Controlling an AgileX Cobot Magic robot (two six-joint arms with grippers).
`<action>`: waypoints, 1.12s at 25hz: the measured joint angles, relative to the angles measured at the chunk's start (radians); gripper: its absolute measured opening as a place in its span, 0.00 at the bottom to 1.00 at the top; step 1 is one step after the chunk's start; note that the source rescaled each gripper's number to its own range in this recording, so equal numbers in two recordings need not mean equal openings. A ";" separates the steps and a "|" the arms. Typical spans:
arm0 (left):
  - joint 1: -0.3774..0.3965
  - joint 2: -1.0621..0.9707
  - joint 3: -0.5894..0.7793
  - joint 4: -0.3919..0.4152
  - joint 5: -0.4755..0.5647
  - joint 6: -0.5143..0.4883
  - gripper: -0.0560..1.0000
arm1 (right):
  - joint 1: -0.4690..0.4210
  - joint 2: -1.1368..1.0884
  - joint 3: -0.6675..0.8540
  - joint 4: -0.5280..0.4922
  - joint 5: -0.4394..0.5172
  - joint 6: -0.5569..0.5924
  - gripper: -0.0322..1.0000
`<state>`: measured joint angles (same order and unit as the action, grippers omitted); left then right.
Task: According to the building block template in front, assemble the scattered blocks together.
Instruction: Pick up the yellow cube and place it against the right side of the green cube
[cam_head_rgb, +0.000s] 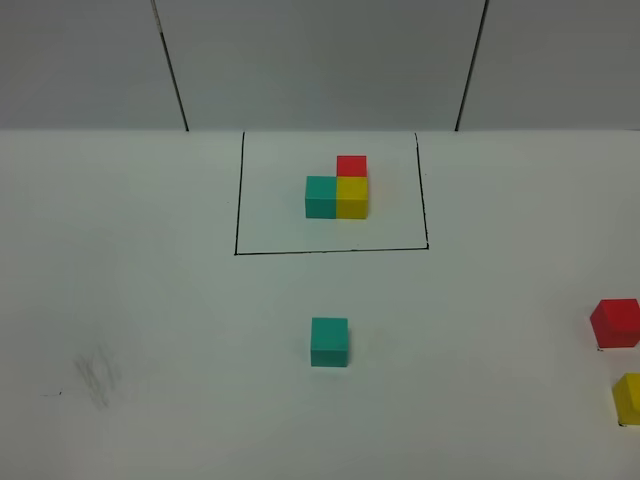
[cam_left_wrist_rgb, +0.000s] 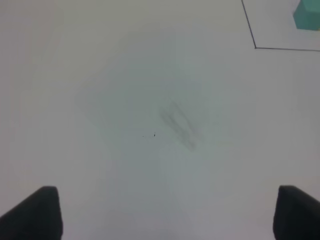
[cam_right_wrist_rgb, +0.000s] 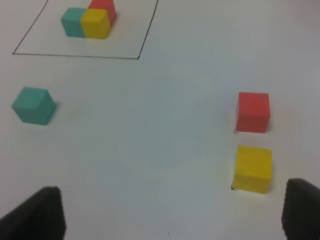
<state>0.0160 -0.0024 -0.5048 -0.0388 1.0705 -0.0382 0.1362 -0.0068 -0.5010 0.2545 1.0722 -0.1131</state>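
White worktop (cam_head_rgb: 150, 300) is carrying the building block template (cam_head_rgb: 337, 187) in the upper centre of the overhead frame. Its teal and yellow cubes are sitting side by side with red behind the yellow, all touching, inside a thin black rectangle (cam_head_rgb: 330, 250). The loose teal block (cam_head_rgb: 329, 341) is lying alone just below centre, outside that outline. The red block (cam_head_rgb: 615, 322) and yellow block (cam_head_rgb: 628, 397) are resting near each other, not touching, at the right edge. The left end effector (cam_left_wrist_rgb: 166, 214) is hanging spread wide over bare surface. The right end effector (cam_right_wrist_rgb: 170, 212) is likewise spread, gripping nothing.
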 joint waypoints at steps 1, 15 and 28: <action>0.000 0.000 0.000 0.000 0.000 0.000 0.88 | 0.000 0.000 0.000 0.000 0.000 0.000 0.76; 0.000 0.000 0.000 0.000 -0.002 0.000 0.41 | 0.000 0.000 0.000 0.001 -0.023 0.006 0.76; 0.000 0.000 0.000 0.000 -0.002 0.000 0.22 | 0.000 0.403 -0.033 -0.061 -0.198 0.089 0.76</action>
<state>0.0160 -0.0024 -0.5048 -0.0388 1.0688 -0.0382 0.1362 0.3961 -0.5336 0.1935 0.8740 -0.0245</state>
